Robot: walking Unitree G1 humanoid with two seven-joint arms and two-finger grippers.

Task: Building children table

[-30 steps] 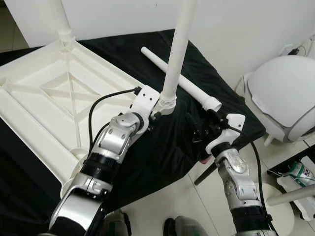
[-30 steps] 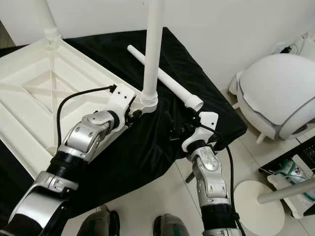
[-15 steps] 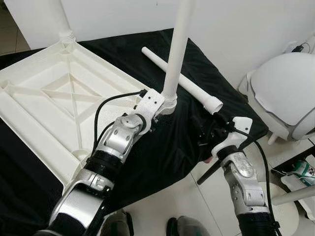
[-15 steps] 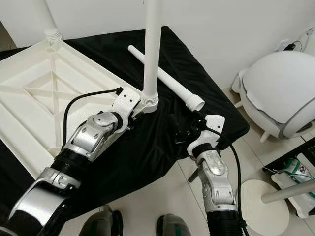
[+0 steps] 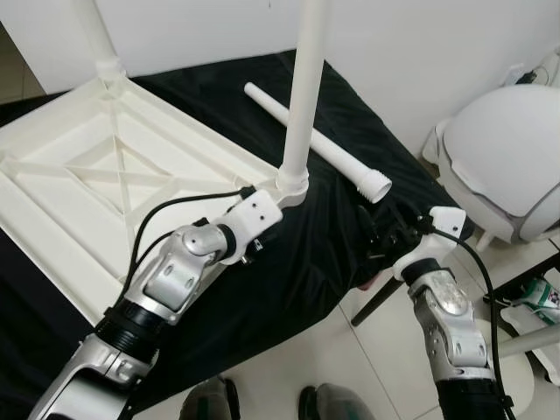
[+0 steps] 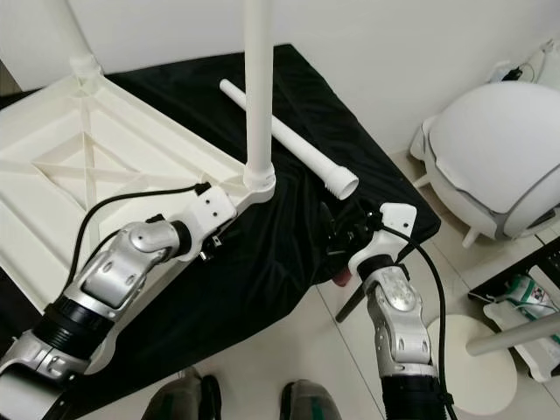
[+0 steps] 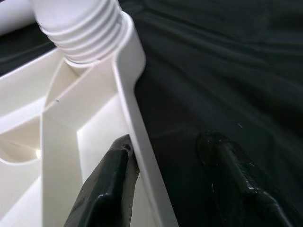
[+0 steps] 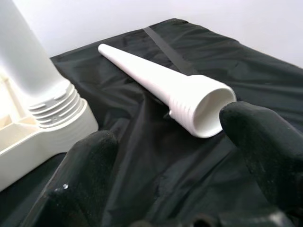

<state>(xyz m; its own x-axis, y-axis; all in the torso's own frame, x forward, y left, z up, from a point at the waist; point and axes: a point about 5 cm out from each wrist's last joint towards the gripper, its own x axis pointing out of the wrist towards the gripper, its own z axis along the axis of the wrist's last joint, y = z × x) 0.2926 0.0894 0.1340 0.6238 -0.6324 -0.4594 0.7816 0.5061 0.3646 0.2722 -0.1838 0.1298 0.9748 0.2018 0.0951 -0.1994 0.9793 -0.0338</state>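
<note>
A white children's table top (image 5: pixel 105 184) lies upside down on a black cloth (image 5: pixel 324 254). One white leg (image 5: pixel 300 96) stands upright in the near right corner socket, and a second upright leg (image 5: pixel 98 39) stands at the far corner. A third, loose leg (image 5: pixel 315 144) lies on the cloth with its wide threaded end (image 8: pixel 201 106) toward me. My left gripper (image 7: pixel 168 141) is open, with its fingers on either side of the table's rim (image 7: pixel 139 142) just below the near socket. My right gripper (image 8: pixel 165 130) is open, low over the cloth and just short of the loose leg's wide end.
A large white rounded seat (image 5: pixel 507 166) stands on the floor at the right. A white round base with a pole (image 6: pixel 477 363) lies beside my right arm. The cloth's edge drops to the tiled floor (image 6: pixel 289 350) near my feet. A white wall rises behind.
My left gripper has drawn back from the base of the upright near leg to the rim beside the socket. The right gripper stays near the loose leg's end. The camera has shifted slightly.
</note>
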